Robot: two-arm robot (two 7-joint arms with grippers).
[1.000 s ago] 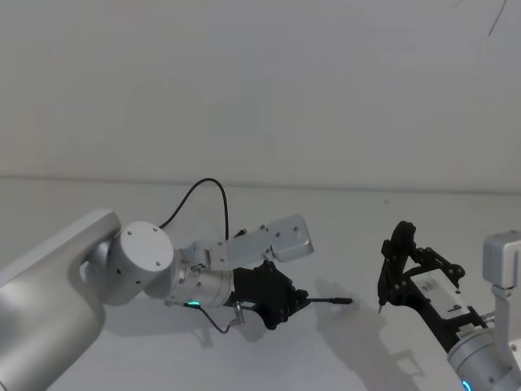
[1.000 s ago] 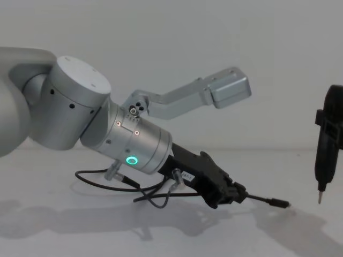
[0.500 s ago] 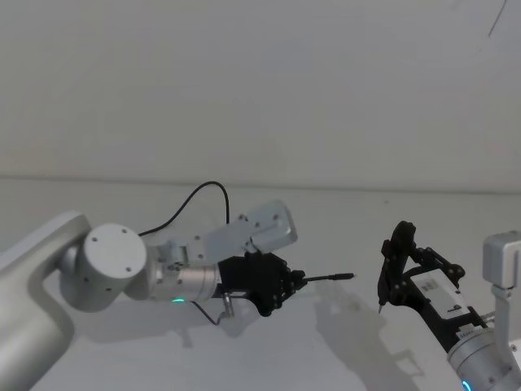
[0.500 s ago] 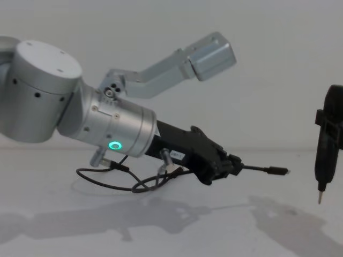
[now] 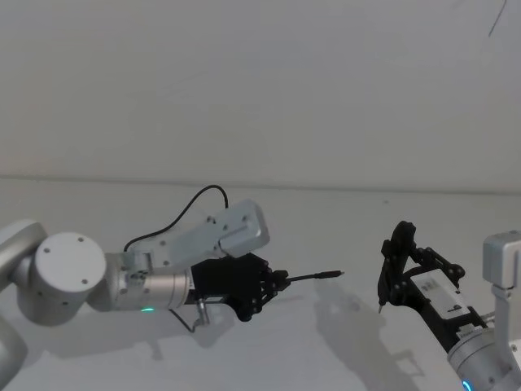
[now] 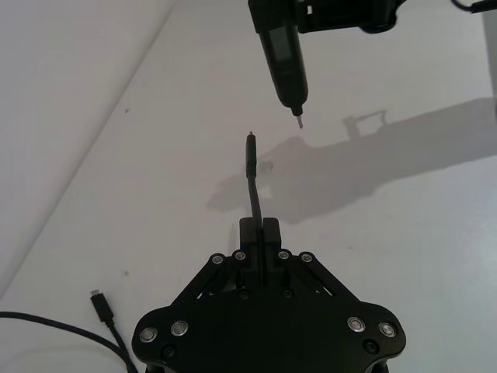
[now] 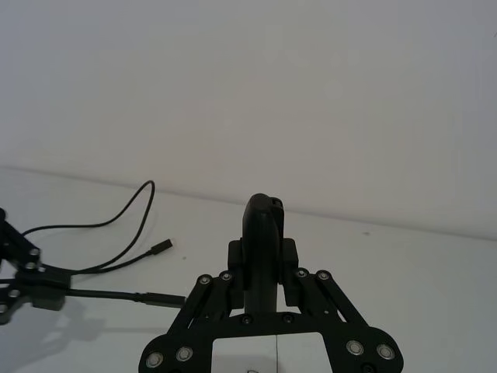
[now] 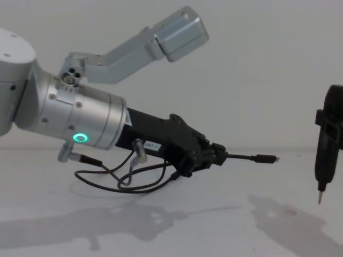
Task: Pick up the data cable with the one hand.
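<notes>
Data cable [image 8: 244, 157]: your left gripper [image 8: 217, 155] is clamping it a short way behind one plug, which is sticking out level toward the right, above the white table [image 8: 225, 230]. Behind the fingers the cord is drooping in loops onto the table under the arm, its other plug [image 6: 99, 303] lying flat there. Your right gripper [image 5: 397, 269] is hovering well apart on the right, gripping a slim black pen-like tool [image 8: 327, 150] tip-down.

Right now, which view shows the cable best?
Chest view: the cable leaves the left gripper side-on, slack looped below. Left wrist sees it from behind; head and right wrist show it small. Right gripper holds a tool.
</notes>
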